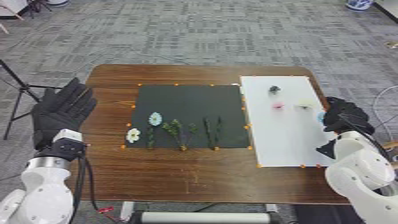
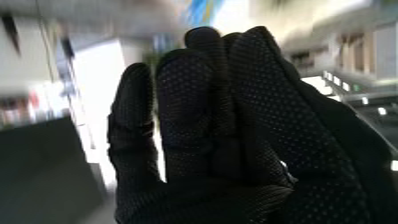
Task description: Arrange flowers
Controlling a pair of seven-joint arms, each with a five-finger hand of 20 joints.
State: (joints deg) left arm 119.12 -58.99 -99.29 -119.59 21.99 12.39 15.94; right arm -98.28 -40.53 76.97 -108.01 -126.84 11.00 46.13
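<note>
- Judging from the layout, put the arranging at an early to middle stage: small blooms out on the white board (image 1: pixel 282 142), most greenery untouched on the dark mat (image 1: pixel 191 102).
- Counted as apparently placed: a dark bloom (image 1: pixel 274 89) near the board's far end, with a pink bloom (image 1: pixel 278 105) and a pale yellow bloom (image 1: pixel 305 106) side by side, nearer.
- Noted a pale blue bloom (image 1: pixel 321 116) at the board's right edge, right beside the right hand (image 1: pixel 345 117). Could not tell held from laid down; that hand was partly open.
- Found the left hand (image 1: pixel 64 112) wide open, flat and empty, by the left edge of the worktop (image 1: pixel 169 172).
- Listed as left to do, all on the near part of the mat: a light blue flower (image 1: pixel 155 118), a white flower (image 1: pixel 133 135) at the corner, leafy sprigs (image 1: pixel 176 131) mid-mat, thin green stalks (image 1: pixel 218 131) farther right.
- Saw no stem under the blooms on the board; reckoned stalks and leaves still to be added, probably below.
</note>
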